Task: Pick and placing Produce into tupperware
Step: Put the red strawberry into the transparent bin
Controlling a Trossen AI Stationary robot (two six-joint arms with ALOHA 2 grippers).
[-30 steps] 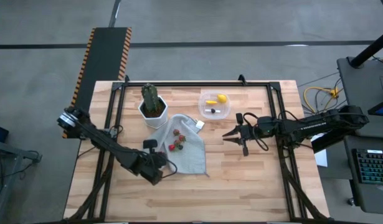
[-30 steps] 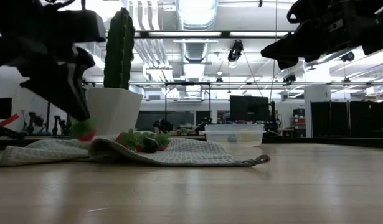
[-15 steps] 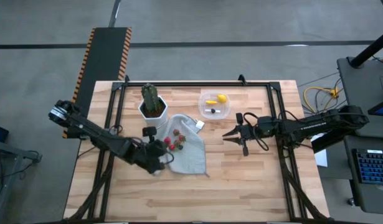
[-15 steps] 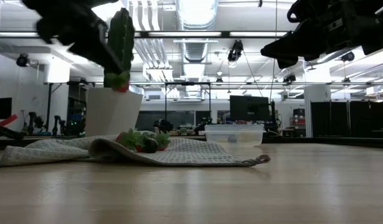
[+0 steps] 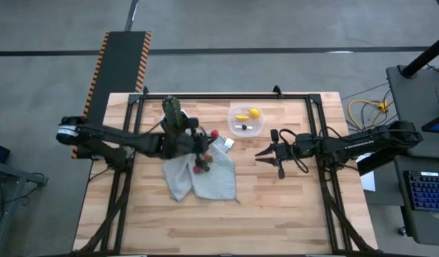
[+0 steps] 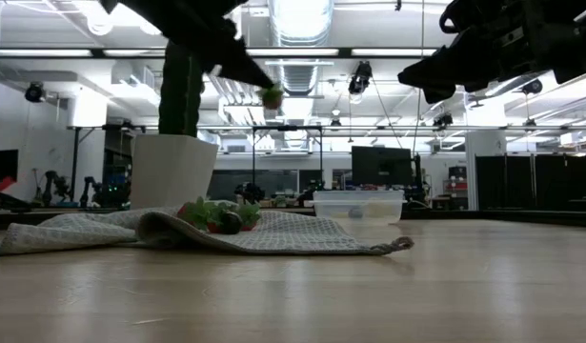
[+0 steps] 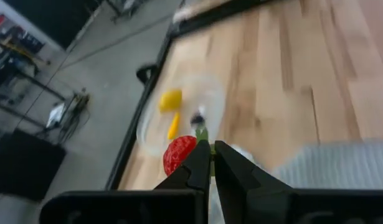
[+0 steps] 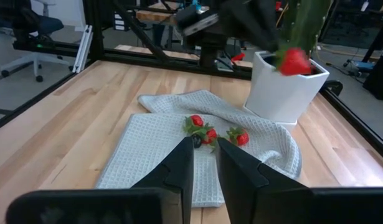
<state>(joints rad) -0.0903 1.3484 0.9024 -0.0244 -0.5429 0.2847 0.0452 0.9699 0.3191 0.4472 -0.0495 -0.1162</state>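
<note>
Reaching in from the counter's left edge, the left arm stretches across past the cactus in its white pot. Its left claw is raised above the cloth, between the pot and the tub, and its fingers are pinched on a red berry with a green top. In the low view that berry hangs high in the air, well clear of the counter, beside the cactus. From the left wrist view, the tub lies farther on beyond the claw tips.

The grey waffle cloth lies rumpled on the counter just in front of the pot. On it sits a small cluster of berries, red with green leaves, and one dark piece among them; in the high view they show just below the left claw.

The clear tub stands near the counter's far edge, to the right of the pot and apart from the cloth. Inside it are a yellow lemon, a yellow-orange long piece and a small dark piece.

Farther right, the right arm comes in from the counter's right side. Its right claw hovers above bare wood, just right of the cloth and nearer than the tub, fingers a narrow slit apart and holding nothing.
</note>
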